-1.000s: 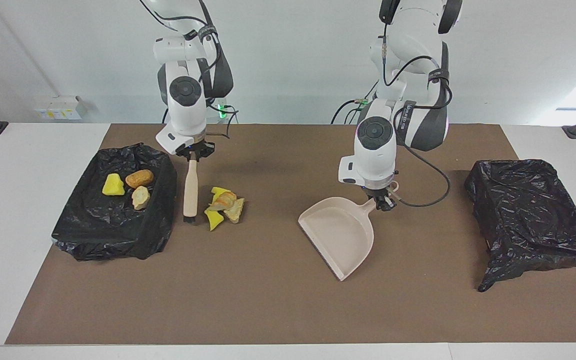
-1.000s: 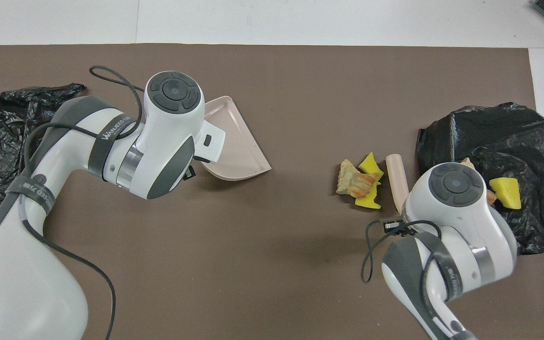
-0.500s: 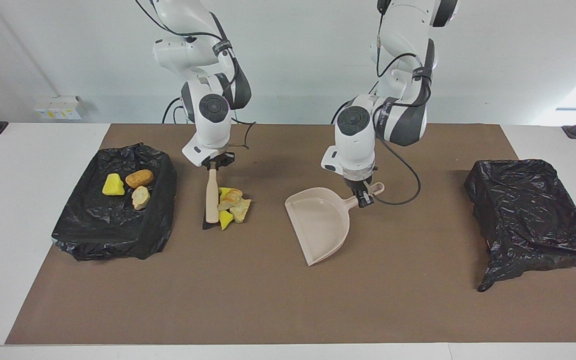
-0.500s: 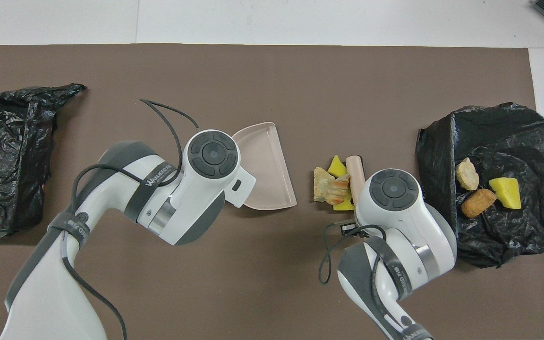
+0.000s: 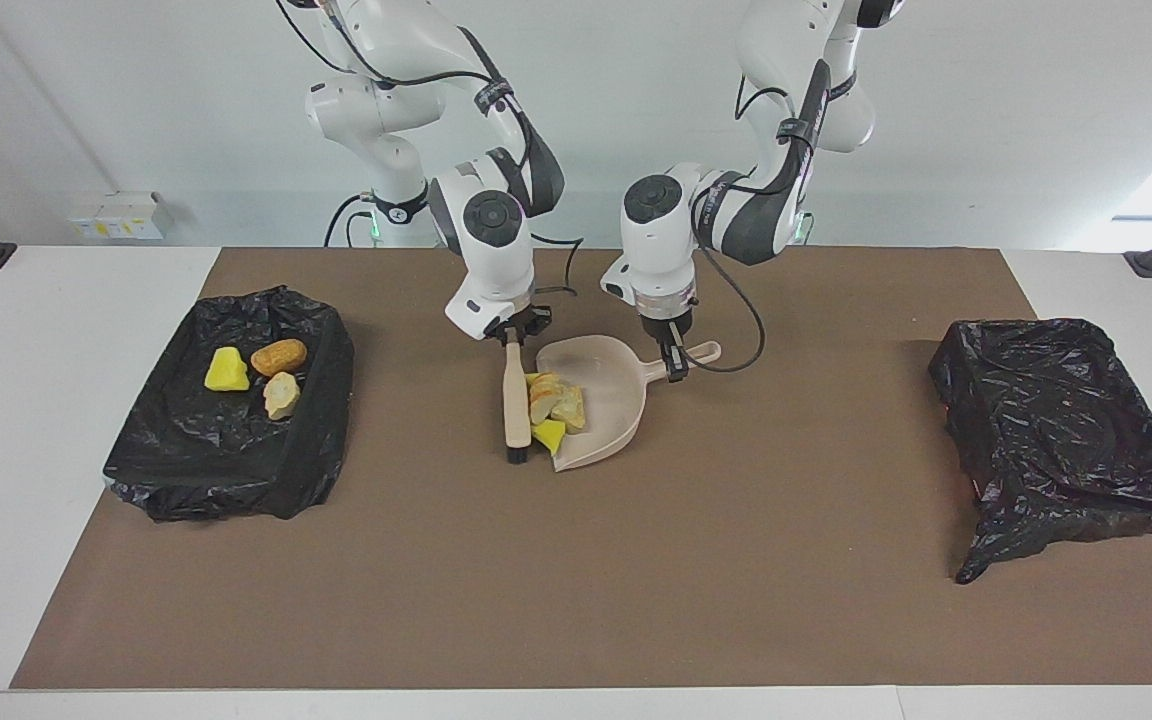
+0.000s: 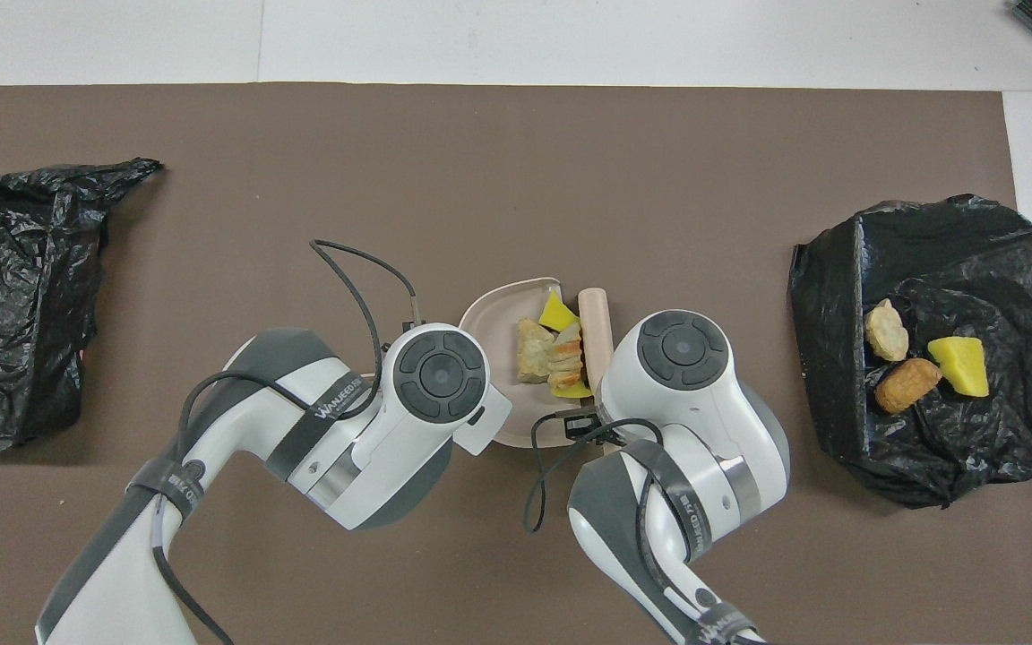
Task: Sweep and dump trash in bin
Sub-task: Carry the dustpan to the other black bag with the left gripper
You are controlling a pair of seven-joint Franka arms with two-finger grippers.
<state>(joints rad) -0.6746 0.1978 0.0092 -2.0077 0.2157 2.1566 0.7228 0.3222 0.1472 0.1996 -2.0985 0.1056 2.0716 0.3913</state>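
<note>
At mid-surface, a brush [image 5: 515, 400] is gripped at its handle top by the right claw [image 5: 513, 335], its bristle end set down on the brown mat [image 5: 576, 600]. A dustpan [image 5: 604, 400] is gripped by its handle in the left claw [image 5: 676, 362]. A heap of trash [image 5: 554, 405] is seen at the pan's mouth, pressed between brush and pan, partly on the pan. Three more scraps [image 5: 254, 372] lie in the black-lined bin [image 5: 226, 470] toward the surface's edge at the right arm's end. A second bin [image 5: 1066, 430] is seen at the left arm's end.
</note>
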